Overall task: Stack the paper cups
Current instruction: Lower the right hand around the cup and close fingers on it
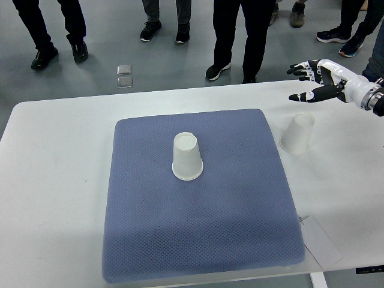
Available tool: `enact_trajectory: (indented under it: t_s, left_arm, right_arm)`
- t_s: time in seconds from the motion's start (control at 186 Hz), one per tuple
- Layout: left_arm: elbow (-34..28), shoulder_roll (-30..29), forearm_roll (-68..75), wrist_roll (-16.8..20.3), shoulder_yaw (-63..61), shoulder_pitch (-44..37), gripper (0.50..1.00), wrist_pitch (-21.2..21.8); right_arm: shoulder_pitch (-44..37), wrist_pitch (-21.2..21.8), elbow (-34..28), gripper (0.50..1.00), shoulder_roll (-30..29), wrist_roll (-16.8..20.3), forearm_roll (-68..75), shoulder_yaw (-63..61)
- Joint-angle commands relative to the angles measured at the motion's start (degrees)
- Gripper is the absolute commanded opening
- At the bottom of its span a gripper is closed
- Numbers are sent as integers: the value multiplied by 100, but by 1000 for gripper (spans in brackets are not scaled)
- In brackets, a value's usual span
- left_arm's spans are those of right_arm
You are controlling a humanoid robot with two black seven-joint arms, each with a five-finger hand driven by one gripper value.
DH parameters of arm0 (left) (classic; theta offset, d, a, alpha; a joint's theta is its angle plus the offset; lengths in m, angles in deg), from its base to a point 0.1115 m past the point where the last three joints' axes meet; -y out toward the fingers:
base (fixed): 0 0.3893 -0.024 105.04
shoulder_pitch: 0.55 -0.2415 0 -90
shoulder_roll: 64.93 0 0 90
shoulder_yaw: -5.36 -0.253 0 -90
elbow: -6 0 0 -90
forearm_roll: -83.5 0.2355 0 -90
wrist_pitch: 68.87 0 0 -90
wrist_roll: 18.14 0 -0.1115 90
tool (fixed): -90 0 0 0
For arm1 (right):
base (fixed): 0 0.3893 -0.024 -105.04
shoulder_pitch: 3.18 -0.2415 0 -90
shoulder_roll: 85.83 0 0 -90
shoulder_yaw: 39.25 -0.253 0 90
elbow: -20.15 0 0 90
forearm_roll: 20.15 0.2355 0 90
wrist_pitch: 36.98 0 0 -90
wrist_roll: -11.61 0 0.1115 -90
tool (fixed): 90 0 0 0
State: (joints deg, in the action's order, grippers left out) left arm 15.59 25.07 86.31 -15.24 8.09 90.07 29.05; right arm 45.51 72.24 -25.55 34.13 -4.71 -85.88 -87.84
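Right hand [309, 81] is up over the far right corner of the white table [54, 162], fingers spread, thumb apart, holding nothing. Left arm not in view, so this looks like the right arm's job. Two paper cups, both upside down, rims on the surface. The cup off the mat [297, 134] sits on bare table just past the right edge of the blue mat [198, 234], almost straight below the hand and toward the robot's side, close by but not touching; it appears tilted slightly, base leaning away toward the hand, so its long axis is near vertical but not quite. The cup on the mat [187, 156] stands around mat centre, well apart from the hand, off to its left and nearer the robot. Judging from that, the off-mat cup is the natural first grab: a drop down and a bit back, then a carry left to seat it over the centre one. Nothing stacked yet. One mat, one table, a loose sheet of paper [320, 241] at the near right corner, several people's legs [240, 36] standing beyond the far edge.
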Motion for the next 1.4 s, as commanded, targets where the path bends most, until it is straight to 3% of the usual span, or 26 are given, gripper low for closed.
enact_trajectory:
  t_s: [0.0, 0.355, 0.92, 1.393]
  left_arm:
    - [-1, 0, 1, 0, 0, 0, 1000, 0]
    - [-1, 0, 1, 0, 0, 0, 1000, 0]
    - [-1, 0, 1, 0, 0, 0, 1000, 0]
    - [-1, 0, 1, 0, 0, 0, 1000, 0]
  right_arm:
    - [1, -138, -53, 887, 18, -144, -538, 200]
    - [-104, -656, -45, 887, 36, -355, -1399, 956]
    - [-500, -744, 360, 891, 247, -346, -1715, 1774]
    - [-597, -1148, 755, 891, 54, -293, -1812, 2222]
